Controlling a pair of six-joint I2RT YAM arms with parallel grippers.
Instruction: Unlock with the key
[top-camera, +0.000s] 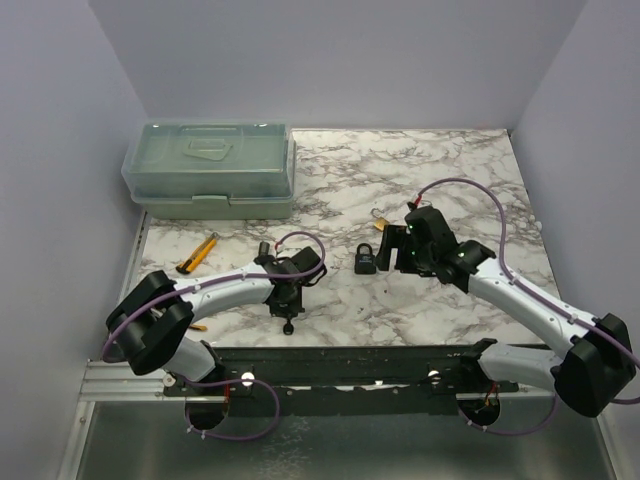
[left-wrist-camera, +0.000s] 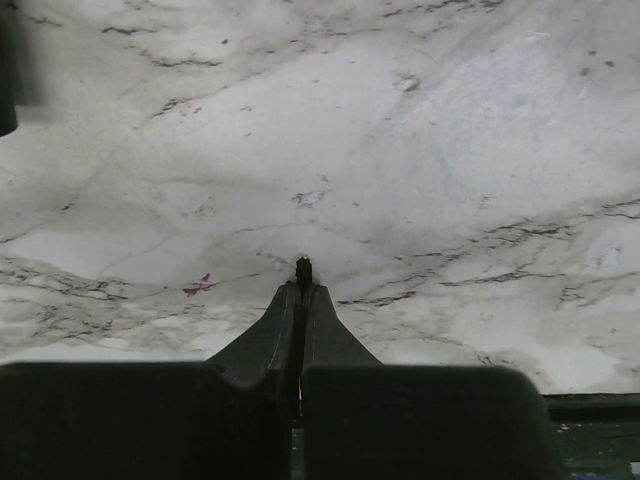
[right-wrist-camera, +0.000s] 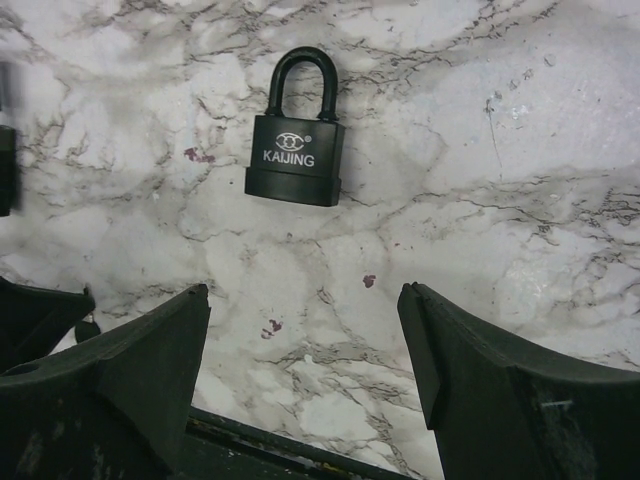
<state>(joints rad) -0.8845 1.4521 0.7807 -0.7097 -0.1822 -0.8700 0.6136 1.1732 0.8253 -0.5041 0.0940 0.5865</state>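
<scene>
Table (top-camera: 440, 170): white marble with grey veins. It lies under both my claws and fills the whole field of each wrist view.

Green box (top-camera: 210, 170): translucent, lid on. It sits at the far left corner, well beyond my left claw (left-wrist-camera: 302, 288) and off to its left.

Left arm (top-camera: 215, 290): white with black joints and a purple cable along it. It reaches in low from the near left edge, with the claw pointing nearly straight down at the table.

Right arm (top-camera: 520, 300): the same build. It comes from the near right and bends inward toward the middle of the table.

Right claw (right-wrist-camera: 305, 290): my fingers stand wide apart with nothing between them, only bare marble. It hangs above the table and touches nothing.

Left claw: my fingers are pressed together, and their tips meet in a narrow point just above the marble. They pinch the key (left-wrist-camera: 303, 265).

Black padlock (right-wrist-camera: 296, 160): flat on the table with its shackle closed and pointing away from my right claw. White lettering reads KAIJING. It lies straight ahead of the right claw's gap, a little left of centre, and apart from both fingers.

Yellow-handled tool (top-camera: 197, 253): lies flat, well off to the left of my left claw, between it and the green box.

Brass-coloured thing (top-camera: 379, 218): beside my right claw on its far side and partly hidden by it. It is a small padlock, but I cannot tell whether its shackle is open or closed.

Key: at the very tip of my left claw. From the wrist only a small dark nub shows past the closed tips. The blade is too small to make out.
</scene>
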